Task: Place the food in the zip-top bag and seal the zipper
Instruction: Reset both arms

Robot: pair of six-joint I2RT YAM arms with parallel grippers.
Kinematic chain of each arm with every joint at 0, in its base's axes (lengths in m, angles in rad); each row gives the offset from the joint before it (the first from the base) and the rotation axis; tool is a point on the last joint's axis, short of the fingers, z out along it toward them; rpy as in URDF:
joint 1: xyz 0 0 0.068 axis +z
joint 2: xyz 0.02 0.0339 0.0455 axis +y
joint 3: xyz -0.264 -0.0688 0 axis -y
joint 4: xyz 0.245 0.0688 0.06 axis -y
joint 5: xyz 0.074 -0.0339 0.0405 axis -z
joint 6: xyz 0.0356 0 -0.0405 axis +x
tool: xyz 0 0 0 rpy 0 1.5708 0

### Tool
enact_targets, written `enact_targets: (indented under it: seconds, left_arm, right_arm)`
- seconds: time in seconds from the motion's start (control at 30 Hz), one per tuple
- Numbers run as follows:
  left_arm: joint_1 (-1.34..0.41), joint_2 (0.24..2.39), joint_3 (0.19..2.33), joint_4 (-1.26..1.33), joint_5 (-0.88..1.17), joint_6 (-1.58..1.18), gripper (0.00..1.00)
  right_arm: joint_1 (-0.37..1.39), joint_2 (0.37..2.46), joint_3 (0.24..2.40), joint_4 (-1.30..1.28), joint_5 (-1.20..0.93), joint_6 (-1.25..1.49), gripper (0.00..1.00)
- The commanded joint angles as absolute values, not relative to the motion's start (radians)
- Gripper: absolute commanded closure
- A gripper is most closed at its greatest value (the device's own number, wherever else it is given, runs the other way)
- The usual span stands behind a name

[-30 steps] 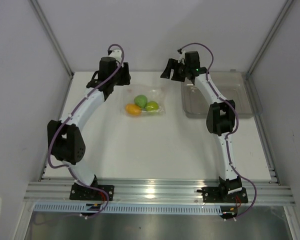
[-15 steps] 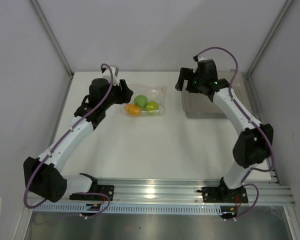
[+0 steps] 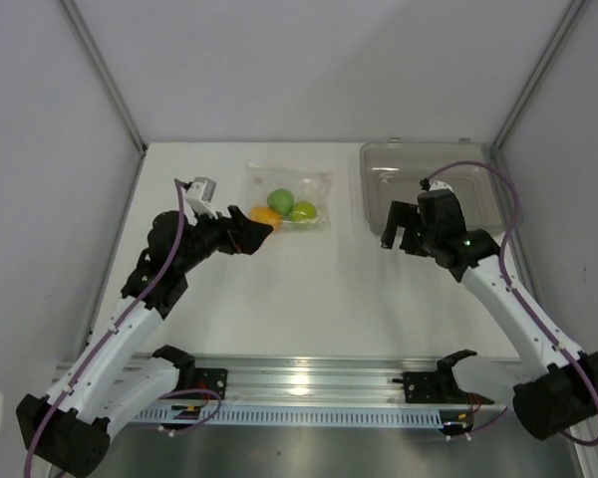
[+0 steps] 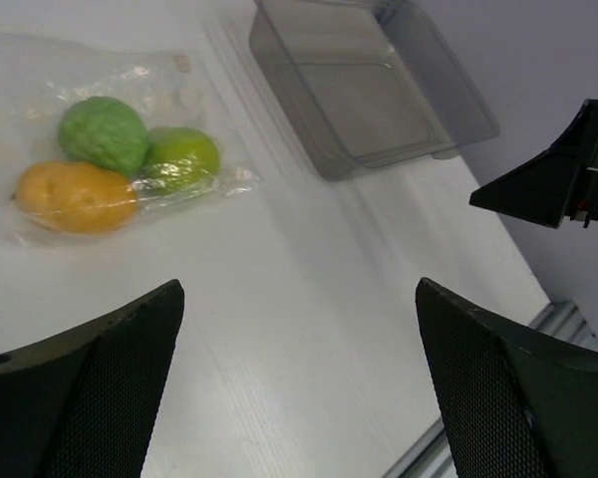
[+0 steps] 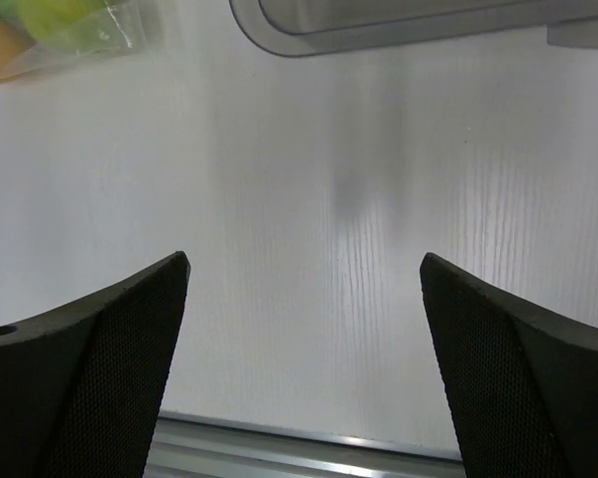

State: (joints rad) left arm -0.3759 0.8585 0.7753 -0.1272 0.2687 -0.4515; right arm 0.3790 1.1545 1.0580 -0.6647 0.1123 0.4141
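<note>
**Left gripper** (image 4: 297, 287): released. Both fingers stand wide apart with only bare table (image 3: 309, 289) between them. Nothing is held. In the top view it sits near the near-left corner of the zip-top bag (image 3: 314, 184), on the side of the orange piece. The wrist view shows it clear of the plastic.

**Right gripper** (image 5: 305, 259): released. The fingers are spread wide over bare table surface and nothing is grasped. It sits at the near-left corner of the clear rectangular tray (image 4: 364, 95). The tray's rounded edge runs along the top of the wrist view, and one corner of the bag shows at the upper left.

**Zip-top bag**: lying flat on the table in the far centre, left of the tray and apart from it. The plastic is clear and creased, with pale dots on its face.

**Food**: all three pieces lie inside the bag, bunched together and touching.
- The green piece (image 4: 103, 134) lies farthest from the arms.
- The lime-green piece (image 4: 182, 156) lies beside it, toward the tray.
- The orange piece (image 4: 75, 196) lies nearest the left arm.

**Zipper**: the strip cannot be made out in any view. Whether the mouth is pressed closed cannot be told.

**Tray**: holds nothing visible.
</note>
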Motion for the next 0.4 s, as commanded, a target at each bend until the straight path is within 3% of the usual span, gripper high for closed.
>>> enact_targets:
  seconds: [0.0, 0.23, 0.33, 0.37]
  left_arm:
    - [-0.382, 0.795, 0.704, -0.036, 0.38, -0.555, 0.0]
    - [-0.382, 0.683, 0.446, 0.224, 0.517, -0.738, 0.0]
    - [-0.382, 0.675, 0.314, 0.467, 0.599, -0.869, 0.01]
    - [-0.382, 0.676, 0.28, 0.682, 0.624, -0.952, 0.0]
  right_arm:
    - [0.391, 1.024, 1.014, -0.727, 0.176, 0.485, 0.01]
    - [0.4, 0.925, 0.914, -0.796, 0.163, 0.557, 0.01]
    - [0.403, 0.846, 0.845, -0.749, 0.106, 0.552, 0.01]
    - [0.405, 0.815, 0.827, -0.717, 0.031, 0.545, 0.0]
